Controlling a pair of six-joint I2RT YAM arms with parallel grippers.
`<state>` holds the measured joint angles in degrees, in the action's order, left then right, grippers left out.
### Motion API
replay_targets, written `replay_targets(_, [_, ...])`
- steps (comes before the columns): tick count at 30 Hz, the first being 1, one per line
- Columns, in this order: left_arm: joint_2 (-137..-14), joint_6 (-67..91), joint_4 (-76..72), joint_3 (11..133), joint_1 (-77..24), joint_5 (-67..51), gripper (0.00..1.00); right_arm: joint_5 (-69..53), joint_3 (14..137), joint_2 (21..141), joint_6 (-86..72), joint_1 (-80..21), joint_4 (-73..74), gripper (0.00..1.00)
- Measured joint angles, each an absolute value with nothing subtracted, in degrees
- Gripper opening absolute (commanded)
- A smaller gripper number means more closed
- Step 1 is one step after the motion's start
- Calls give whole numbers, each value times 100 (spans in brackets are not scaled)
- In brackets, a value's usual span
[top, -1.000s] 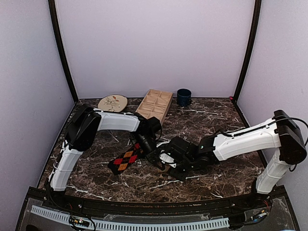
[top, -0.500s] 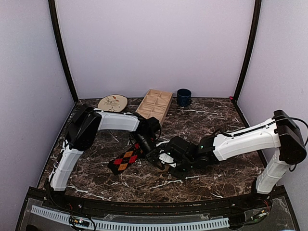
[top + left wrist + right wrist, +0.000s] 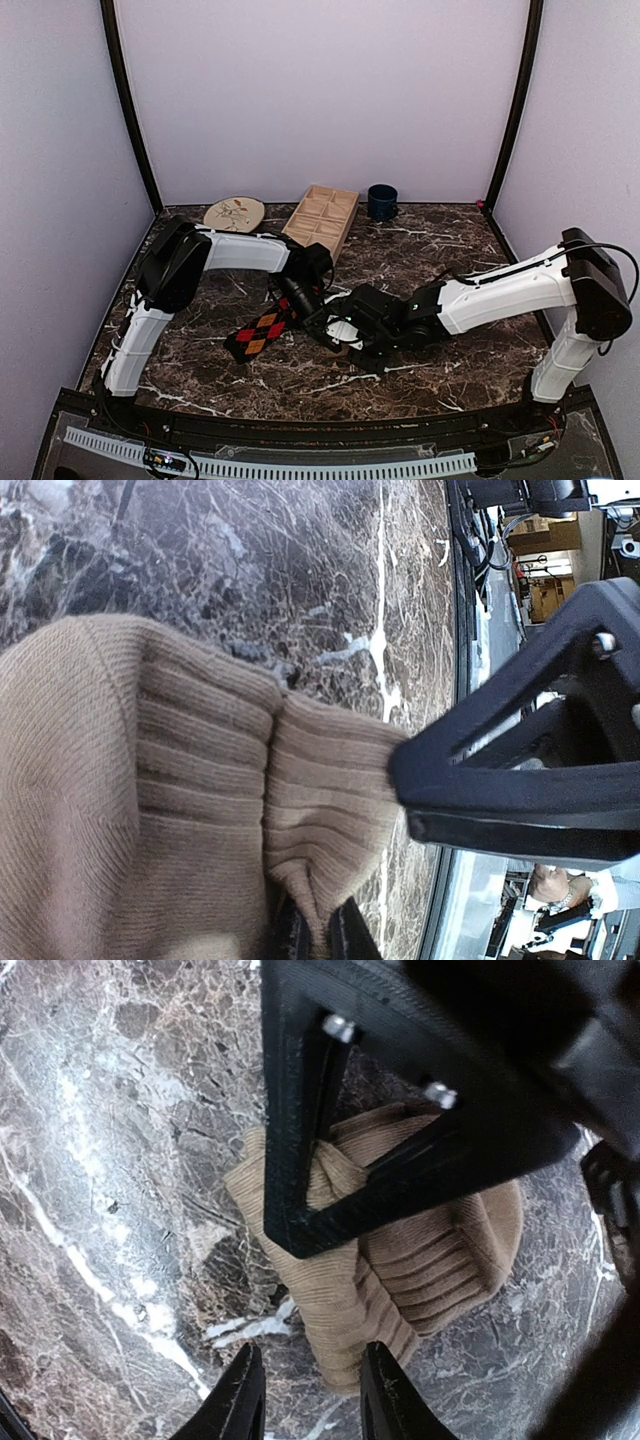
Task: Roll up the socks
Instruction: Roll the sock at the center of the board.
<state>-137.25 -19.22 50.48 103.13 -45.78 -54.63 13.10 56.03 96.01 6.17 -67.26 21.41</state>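
My left gripper [image 3: 318,922] pinches a fold of the tan sock [image 3: 150,810], its fingertips cut off. My right gripper [image 3: 310,1360] straddles the cuff, slightly parted; whether it grips, I cannot tell.

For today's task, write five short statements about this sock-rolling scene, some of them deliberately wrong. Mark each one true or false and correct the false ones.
1. The tan sock lies on the marble tabletop. True.
2. The argyle sock sits inside the wooden tray. False: it lies flat on the tabletop beside the left arm, and the tray stands at the back.
3. A blue mug stands to the right of the tray at the back. True.
4. The right gripper hangs far from the tan sock. False: it is at the sock's edge with its fingers apart.
5. The left gripper pinches a fold of the tan sock. True.
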Motion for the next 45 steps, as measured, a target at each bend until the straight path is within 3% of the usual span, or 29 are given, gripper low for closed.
replay_targets(13, [-13736,-1925,5098,10315,-4547,-5505,3,1135,5616,9953,729,-6530,1844,22])
replay_targets(21, [-13769,-1925,5098,10315,-4515,-5592,3,1070,5614,10029,792,-6401,1653,31])
replay_targets(27, [-13769,-1922,5100,10315,-4508,-5599,3,1026,5614,10029,834,-6305,1564,31])
replay_targets(41, [-13791,-1925,5181,10390,-4440,-5588,4,703,5732,10210,801,-6165,1503,2])
replay_targets(45, [-13791,-1925,5210,10392,-4423,-5588,5,611,5793,10243,784,-6141,1544,0])
